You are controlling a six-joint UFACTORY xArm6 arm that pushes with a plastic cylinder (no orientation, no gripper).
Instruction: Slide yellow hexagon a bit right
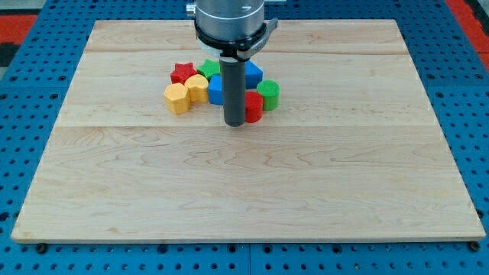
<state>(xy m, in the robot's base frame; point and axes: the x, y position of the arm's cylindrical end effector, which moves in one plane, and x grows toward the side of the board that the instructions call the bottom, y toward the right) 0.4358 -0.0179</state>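
Bright, even light from overhead, sharp all over.
The pale wooden board shows no glare; the straight dark rod casts only a faint, soft shadow at its foot.

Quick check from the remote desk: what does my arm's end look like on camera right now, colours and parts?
From the view's top comes a round silver-grey metal housing ringed by a black collar. Below it hangs a straight, smooth, dark grey rod ending at my tip. No cables or markings are visible.
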